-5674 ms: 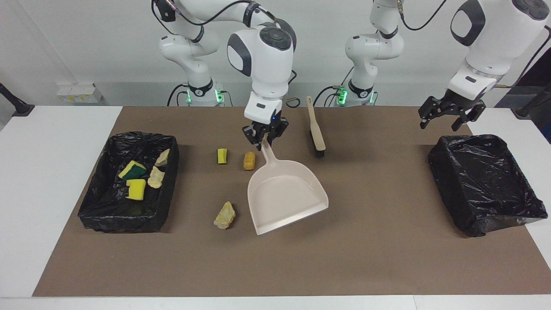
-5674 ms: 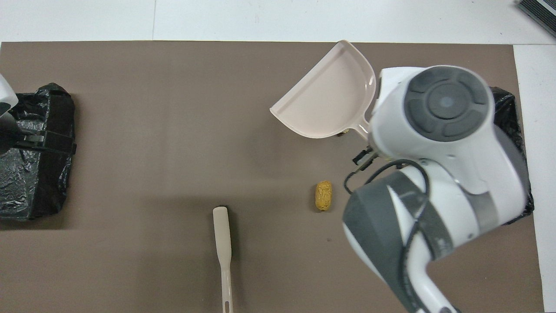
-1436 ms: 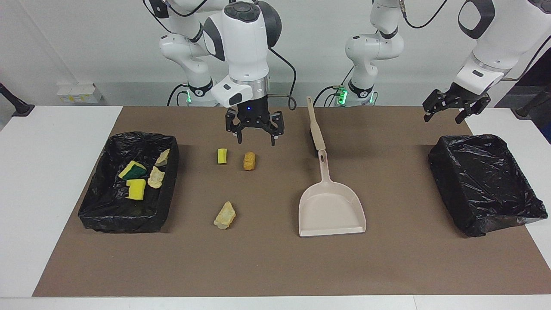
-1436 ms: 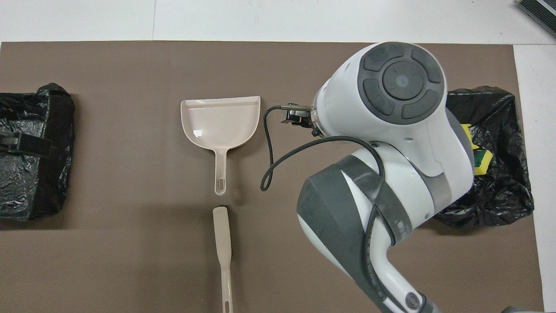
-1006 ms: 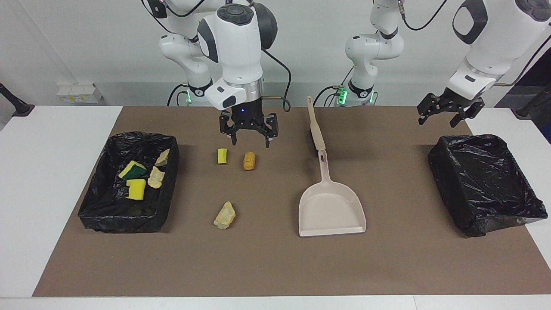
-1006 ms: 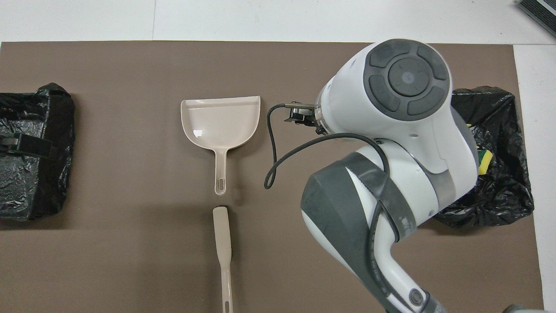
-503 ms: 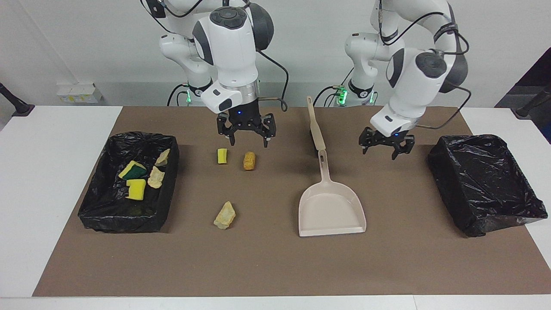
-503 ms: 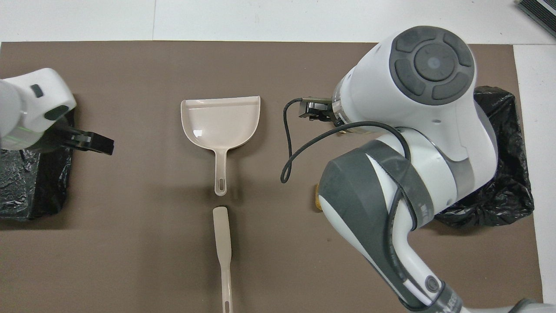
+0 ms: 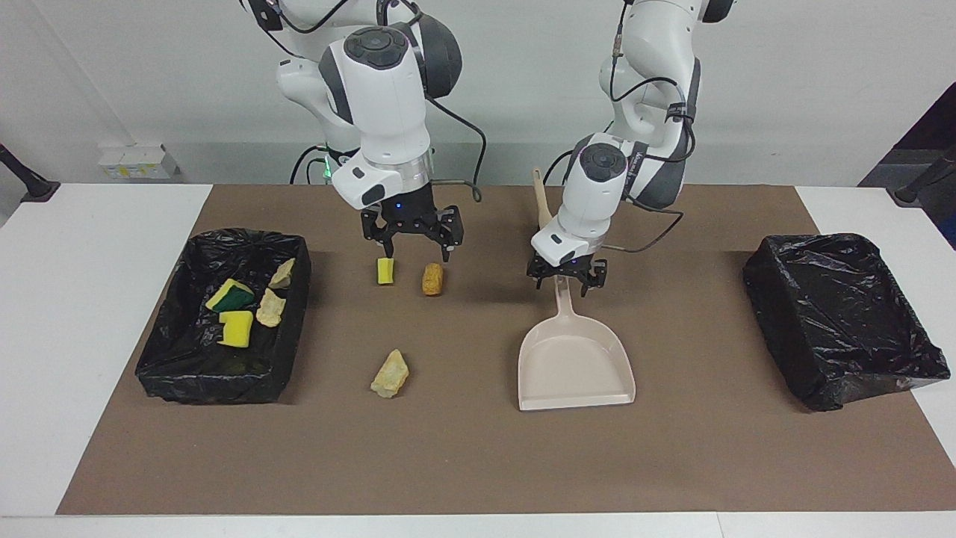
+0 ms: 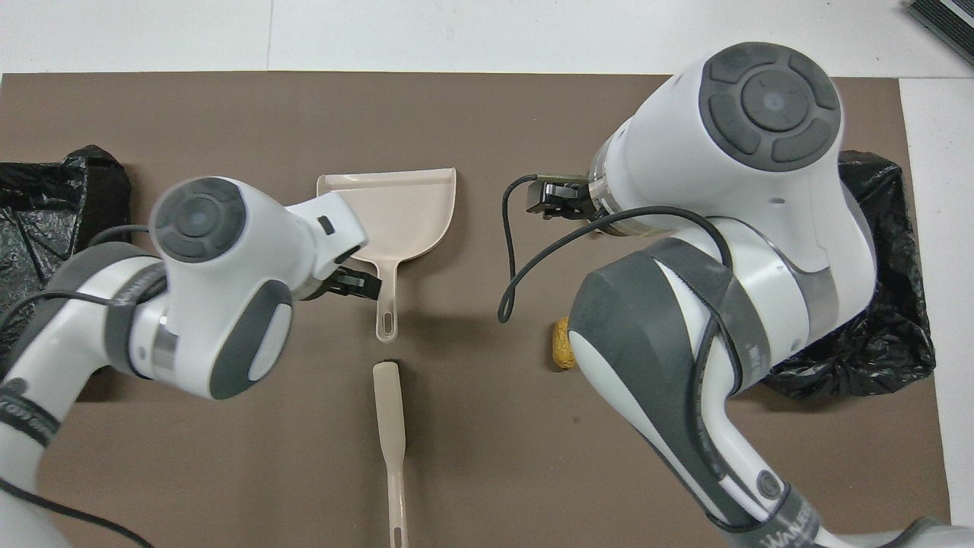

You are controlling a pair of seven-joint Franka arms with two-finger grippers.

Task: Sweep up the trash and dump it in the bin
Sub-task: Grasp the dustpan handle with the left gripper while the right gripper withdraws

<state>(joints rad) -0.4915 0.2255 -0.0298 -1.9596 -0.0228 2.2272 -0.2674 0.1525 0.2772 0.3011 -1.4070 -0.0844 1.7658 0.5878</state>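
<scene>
Starting at the right arm's end of the table, we see a black-lined bin (image 9: pixel 224 317) holding four pieces of trash (image 9: pixel 237 327): a yellow and green sponge, a yellow sponge chunk and two tan lumps. At about two o'clock from that bin, the right gripper (image 9: pixel 412 240) hangs with its fingers spread wide and nothing in them, high above the table near a small yellow chunk (image 9: pixel 385 270) and an orange-brown lump (image 9: pixel 432 279) that lie side by side on the brown mat (image 9: pixel 478 463). At six o'clock from those two sits a tan lump (image 9: pixel 390 373), farther from the robots. Moving on, we find the left gripper (image 9: pixel 567 273) low over the handle end of the beige dustpan (image 9: pixel 575 364), its fingers parted on either side of the handle; whether they touch it we cannot tell. At twelve o'clock from the dustpan handle lies the brush (image 10: pixel 390 438), nearer the robots. Last, at the left arm's end, a second black-lined bin (image 9: pixel 840 317).
</scene>
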